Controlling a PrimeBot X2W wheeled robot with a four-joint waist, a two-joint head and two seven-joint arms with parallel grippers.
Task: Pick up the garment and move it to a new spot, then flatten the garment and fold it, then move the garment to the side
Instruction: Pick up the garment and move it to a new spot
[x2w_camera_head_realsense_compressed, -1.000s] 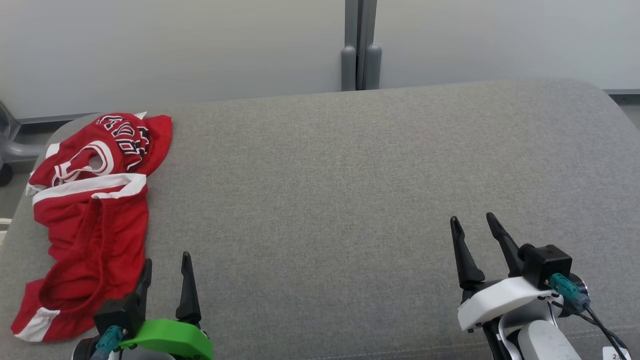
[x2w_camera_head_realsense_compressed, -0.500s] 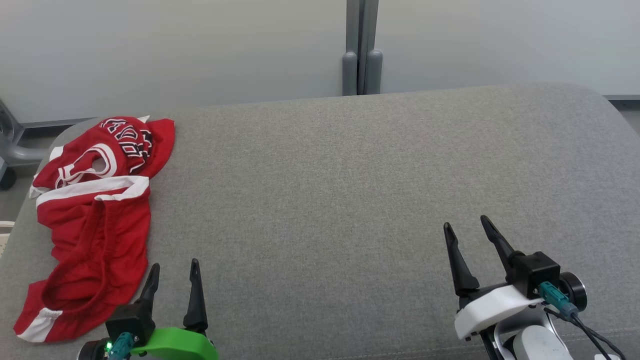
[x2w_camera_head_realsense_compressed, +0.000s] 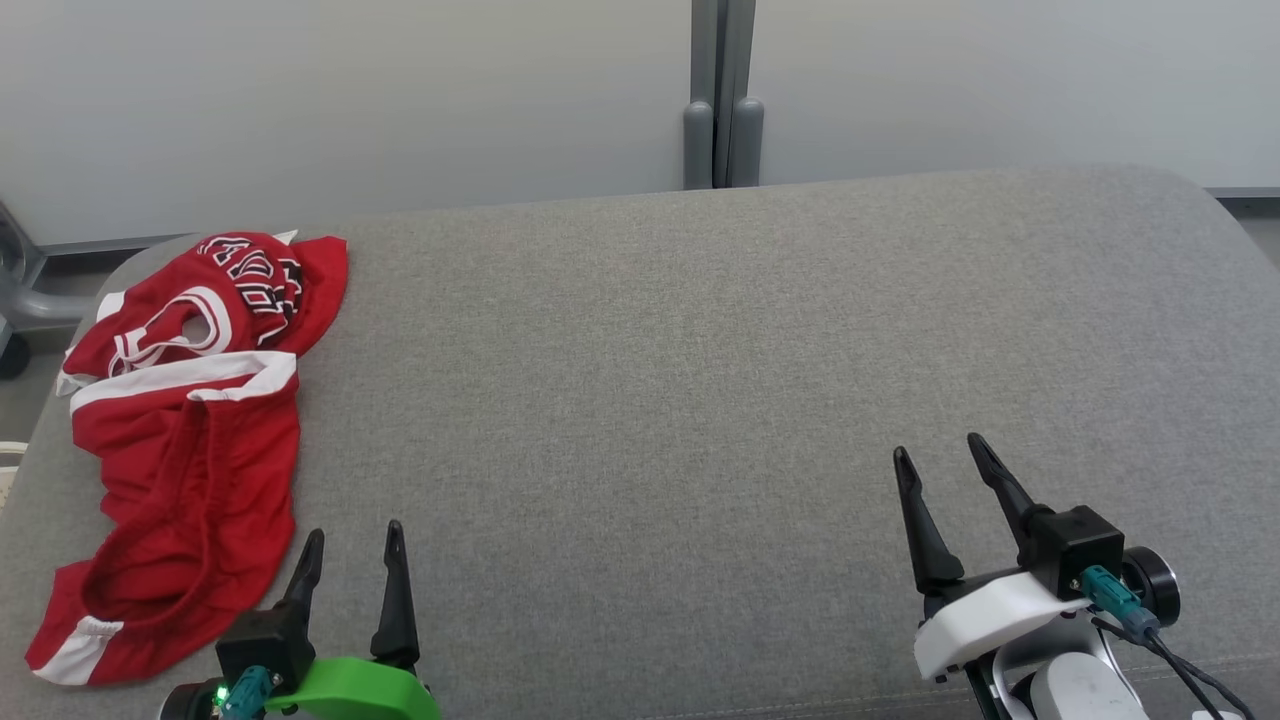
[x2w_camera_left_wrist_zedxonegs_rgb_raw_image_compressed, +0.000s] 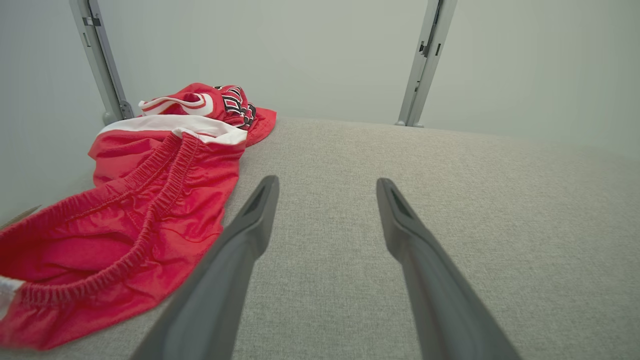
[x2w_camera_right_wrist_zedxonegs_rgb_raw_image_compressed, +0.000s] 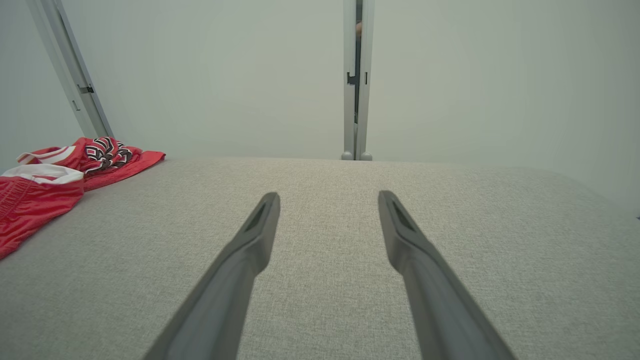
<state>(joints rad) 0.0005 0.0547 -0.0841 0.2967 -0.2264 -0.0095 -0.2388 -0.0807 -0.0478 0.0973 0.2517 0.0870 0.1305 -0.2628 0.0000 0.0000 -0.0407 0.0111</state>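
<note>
The crumpled red jersey (x2w_camera_head_realsense_compressed: 190, 440), white-banded and perhaps mesh, lies heaped at the left edge of the grey woven tabletop (x2w_camera_head_realsense_compressed: 700, 350), while my left end effector (x2w_camera_head_realsense_compressed: 353, 535) and right end effector (x2w_camera_head_realsense_compressed: 937, 447) both stand spread apart, empty.

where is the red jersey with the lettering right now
In the head view the garment lies bunched at the far left corner of the grey cushion, beyond the unlettered red cloth that lies just left of the left gripper.

Grey fabric-covered surface (x2w_camera_head_realsense_compressed: 700, 350), pale wall panels (x2w_camera_head_realsense_compressed: 350, 90), grey upright post (x2w_camera_head_realsense_compressed: 722, 90)
</note>
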